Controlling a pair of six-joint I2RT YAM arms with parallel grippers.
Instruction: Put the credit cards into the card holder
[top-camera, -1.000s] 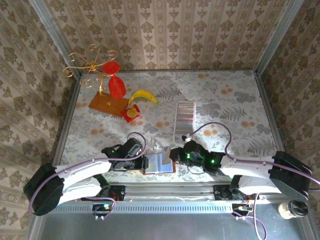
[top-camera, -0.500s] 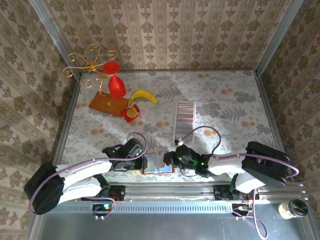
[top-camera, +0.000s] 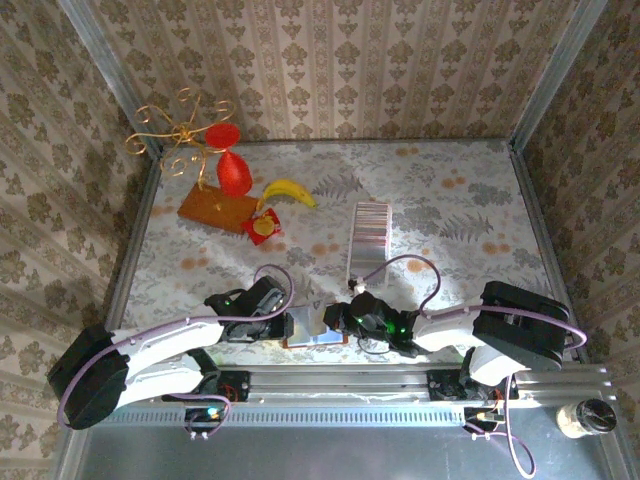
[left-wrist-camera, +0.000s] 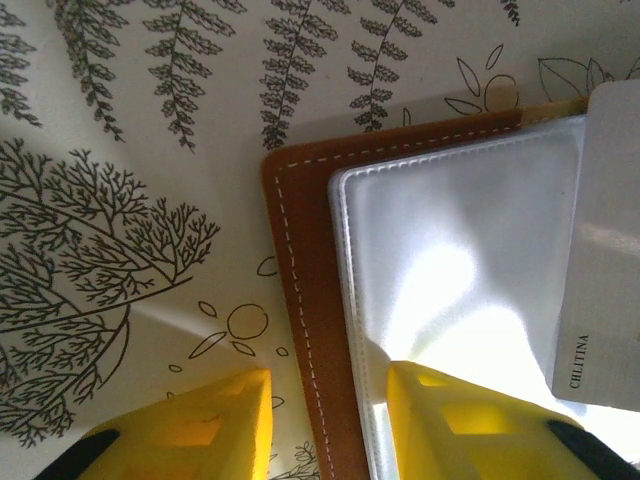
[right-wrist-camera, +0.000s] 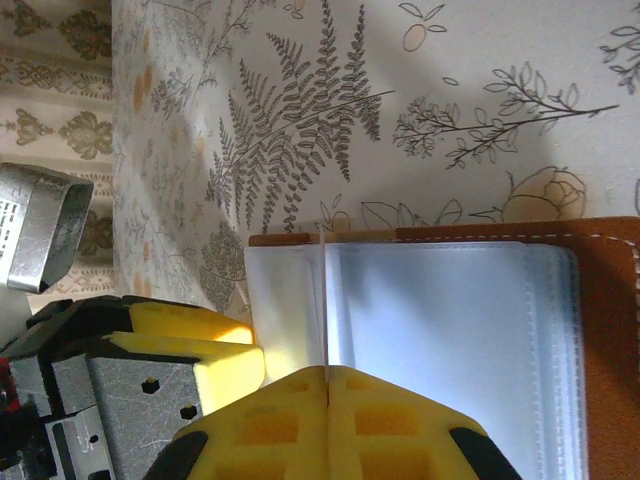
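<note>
**Card pinched at holder, near edge of table**

Card holder (top-camera: 316, 330) lies open & flat at near edge of table (top-camera: 450, 200), btwn the two grippers, clear sleeves facing up. Right gripper (right-wrist-camera: 327, 382) has its pads pressed together w/ a single card (right-wrist-camera: 324, 290) pinched btwn them. The card is seen edge-on and reaches over the sleeves on the holder's right side. Left gripper (left-wrist-camera: 325, 385) stands spread, gripping nothing. One finger (left-wrist-camera: 200, 420) is over the tablecloth and the other over the sleeve, w/ the holder's stitched brown edge btwn them. Credit cards (top-camera: 368, 238) lie in a long strip farther out, right of ctr, well apart from holder.
</note>
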